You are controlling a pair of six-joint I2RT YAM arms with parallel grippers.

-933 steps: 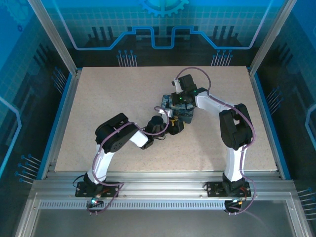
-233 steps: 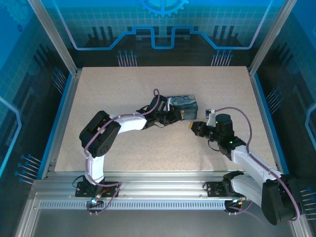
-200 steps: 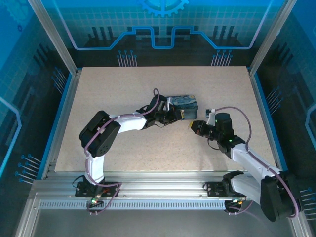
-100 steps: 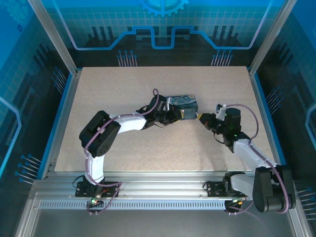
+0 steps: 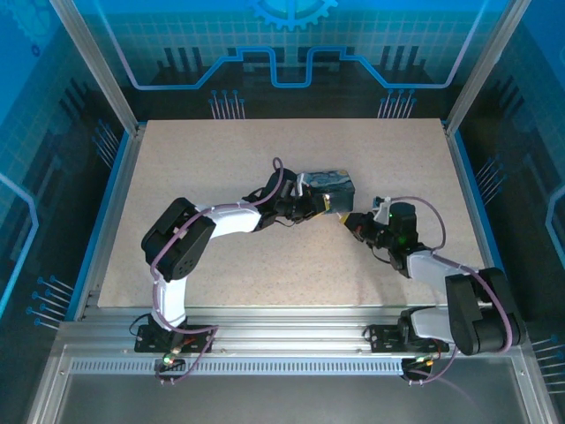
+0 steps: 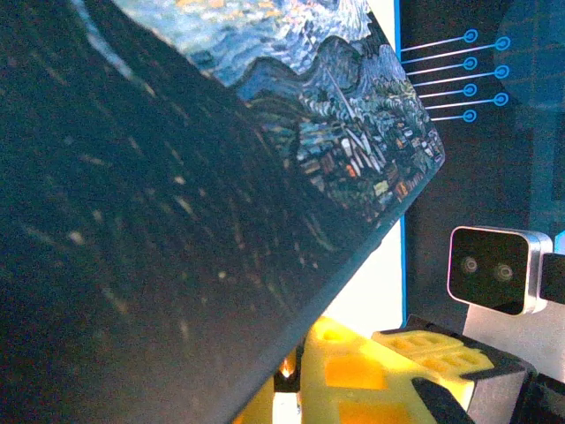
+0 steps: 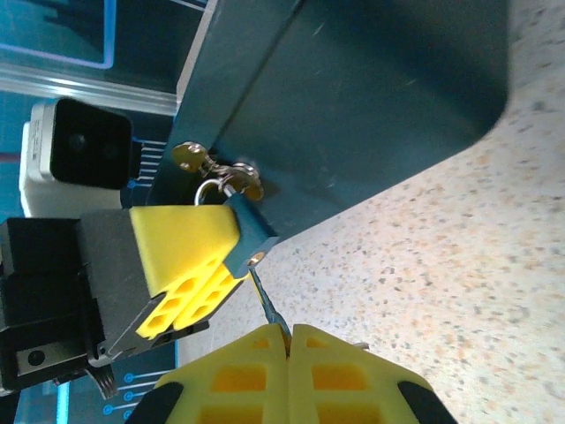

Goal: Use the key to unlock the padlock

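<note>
My right claw: closed on key
Padlock: 11 o'clock from it, along the key's shaft
My left claw: closed on padlock

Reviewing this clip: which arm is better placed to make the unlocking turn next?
Right. The right gripper is shut on the key, its tip at the keyhole of the padlock. The left gripper just holds the padlock.

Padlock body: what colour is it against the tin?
The padlock is blue-bodied with a silver shackle; the right wrist view shows it best.
</note>
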